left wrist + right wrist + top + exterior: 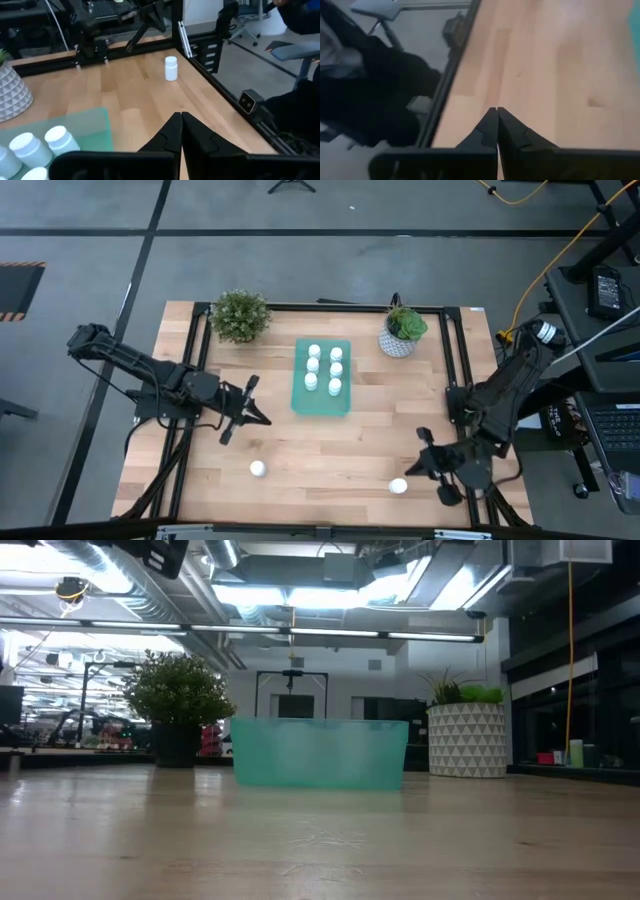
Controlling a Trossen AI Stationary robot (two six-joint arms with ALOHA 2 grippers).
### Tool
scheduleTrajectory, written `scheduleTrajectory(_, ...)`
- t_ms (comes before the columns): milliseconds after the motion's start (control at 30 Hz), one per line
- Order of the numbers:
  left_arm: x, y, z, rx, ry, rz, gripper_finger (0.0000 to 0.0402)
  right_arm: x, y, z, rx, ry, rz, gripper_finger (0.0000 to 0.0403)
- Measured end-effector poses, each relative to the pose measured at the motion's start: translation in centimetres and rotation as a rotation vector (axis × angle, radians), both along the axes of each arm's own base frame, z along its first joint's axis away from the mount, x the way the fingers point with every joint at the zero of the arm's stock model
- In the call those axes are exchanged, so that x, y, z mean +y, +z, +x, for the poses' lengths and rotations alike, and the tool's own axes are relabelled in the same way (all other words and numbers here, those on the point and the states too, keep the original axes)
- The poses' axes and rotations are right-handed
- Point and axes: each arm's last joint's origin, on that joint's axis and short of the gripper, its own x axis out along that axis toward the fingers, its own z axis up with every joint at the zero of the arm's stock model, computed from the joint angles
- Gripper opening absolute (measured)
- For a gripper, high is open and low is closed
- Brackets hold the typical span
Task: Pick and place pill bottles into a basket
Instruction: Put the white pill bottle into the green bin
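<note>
High view: two bottles are standing loose on the near part of the table [330, 442] — one [257, 469] left of centre, one [398, 486] toward the right. The right gripper [428, 452] is sitting just beside the right-hand bottle, not touching it, fingers pressed together and holding nothing. The left gripper [262, 420] is hovering farther in, left of the basket [322, 404], and is likewise closed and empty.

The basket is lying mid-table with six bottles [323, 367] standing inside it in two short rows. Past it, a bushy plant [240, 315] is sitting at the far left corner and a plant in a white patterned pot [401, 334] at the far right.

Left wrist view is showing its fingers [170, 135] meeting in a point over bare wood, capped bottles in the basket corner [95, 122] to one side, and a single bottle [171, 68] standing beyond, near the table edge.

Right wrist view — closed fingers [490, 130] over plain wood near the table's edge, no bottle in sight.

Low view is showing the basket wall [320, 752] between the two plants; only a dark bit of the left arm is showing here, at the top left.
</note>
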Motion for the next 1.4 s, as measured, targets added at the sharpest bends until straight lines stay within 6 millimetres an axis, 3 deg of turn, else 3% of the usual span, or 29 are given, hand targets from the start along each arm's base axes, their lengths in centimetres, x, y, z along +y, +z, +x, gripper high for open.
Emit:
scheduleTrajectory(267, -0.2, 0.5, 0.1, -0.048, 0.000, -0.014, 0.0004, 1.5, -0.9, -2.0, 0.023, 0.059, -0.039, 0.0000)
scheduleTrajectory(667, 0.2, 0.5, 0.2, -0.052, 0.142, -0.033, 0.0005, 2.9, -2.1, -5.1, 0.021, 0.045, -0.080, 0.0000)
scheduleTrajectory(1033, 0.3, 0.5, 0.2, -0.059, 0.203, -0.019, 0.0006, 4.2, -5.1, -4.7, 0.092, -0.029, -0.131, 0.0013)
scheduleTrajectory(1400, 0.3, 0.5, 0.2, -0.059, 0.203, -0.019, 0.0006, 4.2, -5.0, -2.7, 0.080, -0.118, -0.042, 0.0070)
